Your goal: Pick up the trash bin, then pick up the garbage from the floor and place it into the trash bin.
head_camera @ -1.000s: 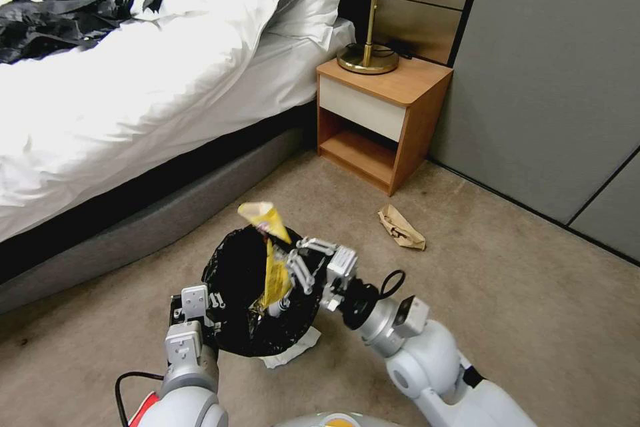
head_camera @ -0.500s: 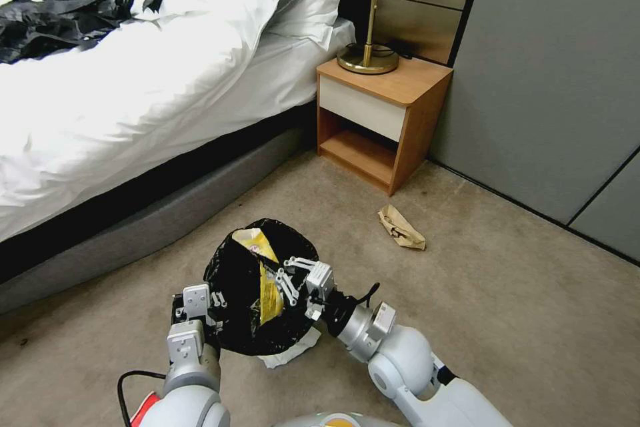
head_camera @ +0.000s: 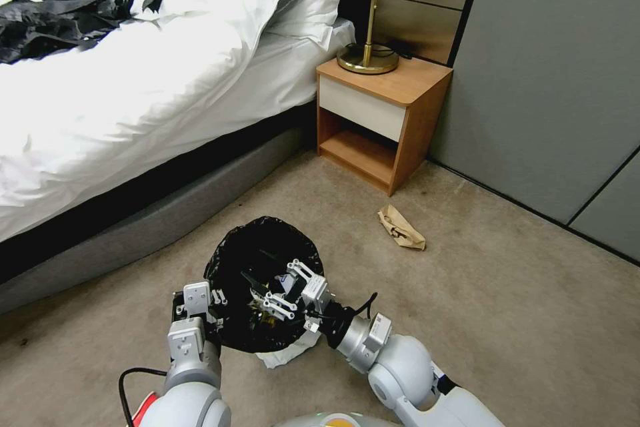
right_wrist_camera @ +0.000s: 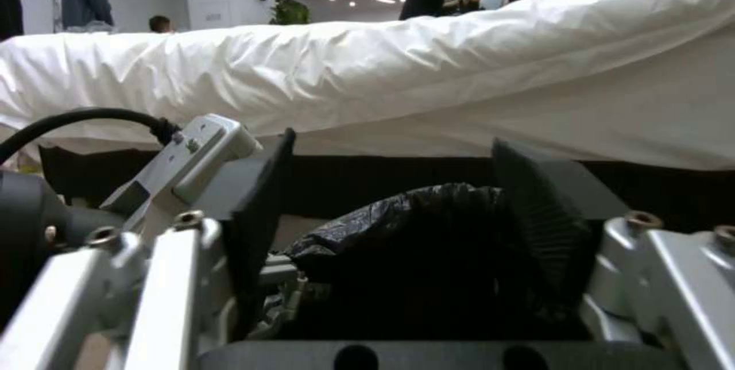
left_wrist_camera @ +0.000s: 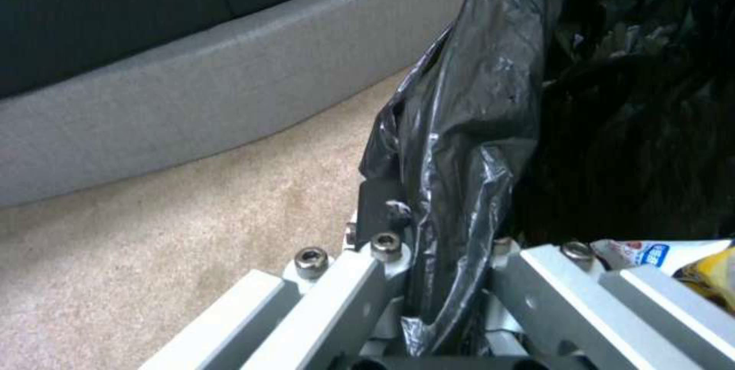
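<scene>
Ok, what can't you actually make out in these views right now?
- Head view: the trash bin interior is dark; the right end effector covers what lies inside.
- Head view: the white scrap on the carpet is half hidden under the bin.
- Left wrist view: the black liner hides the bin's wall.

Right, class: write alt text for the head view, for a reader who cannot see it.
The robot's left hand holds a black-lined trash bin by its rim, above a beige carpet, while the open right hand reaches into the bin's mouth. Crumpled brown paper lies on the carpet near a wooden nightstand, beside a white-sheeted bed.
</scene>
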Available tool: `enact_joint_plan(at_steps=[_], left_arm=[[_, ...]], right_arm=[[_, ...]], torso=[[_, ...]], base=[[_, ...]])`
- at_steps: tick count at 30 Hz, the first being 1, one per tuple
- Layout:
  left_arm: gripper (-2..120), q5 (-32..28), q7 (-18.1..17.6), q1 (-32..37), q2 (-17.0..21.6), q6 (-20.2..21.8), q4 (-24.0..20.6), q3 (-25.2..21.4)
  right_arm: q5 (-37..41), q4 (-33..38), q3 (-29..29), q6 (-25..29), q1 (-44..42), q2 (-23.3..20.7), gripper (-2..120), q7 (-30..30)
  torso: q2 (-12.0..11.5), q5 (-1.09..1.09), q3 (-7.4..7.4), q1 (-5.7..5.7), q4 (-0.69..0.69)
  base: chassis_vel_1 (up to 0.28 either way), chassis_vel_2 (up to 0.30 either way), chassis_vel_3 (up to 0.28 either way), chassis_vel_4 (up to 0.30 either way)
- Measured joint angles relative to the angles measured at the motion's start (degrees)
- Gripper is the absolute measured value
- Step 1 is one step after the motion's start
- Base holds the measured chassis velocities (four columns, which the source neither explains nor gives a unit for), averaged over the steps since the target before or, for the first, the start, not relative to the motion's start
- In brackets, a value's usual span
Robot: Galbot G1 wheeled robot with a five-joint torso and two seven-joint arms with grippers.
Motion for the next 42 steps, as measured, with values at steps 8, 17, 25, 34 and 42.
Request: enact_joint_plan(at_steps=[8,17,25,34,42], left_arm=[[0,0.0,0.0,0.1,-0.1,0.0,0.0,0.0],[0,0.1,0.0,0.3,-0.1,0.0,0.0,-0.1],[0,-0.2,0.0,0.5,0.1,-0.2,0.1,-0.5],[0,-1.0,0.1,0.5,0.4,-0.4,0.2,-1.0],[0,-1.4,0.1,0.4,0.6,-0.4,0.0,-1.2]], right_arm=[[0.1,0.9,0.7,0.0,-0.1,-0.4,96,-0.1],[-0.1,6.1,3.6,-0.1,-0.1,0.0,100,1.9],[-1.0,16.3,9.5,-1.6,-2.4,2.0,100,13.0],[-6.6,20.4,16.9,-0.1,-9.8,3.7,100,19.8],[-9.3,18.9,20.4,3.7,-16.3,6.2,100,23.5]], torso=[[0.0,0.0,0.0,0.0,0.0],[0.0,0.0,0.0,0.0,0.0],[0.0,0.0,0.0,0.0,0.0],[0.0,0.0,0.0,0.0,0.0],[0.0,0.0,0.0,0.0,0.0]], base=[[0.0,0.0,0.0,0.0],[0.0,0.0,0.0,0.0],[0.0,0.0,0.0,0.0],[0.0,0.0,0.0,0.0],[0.0,0.0,0.0,0.0]])
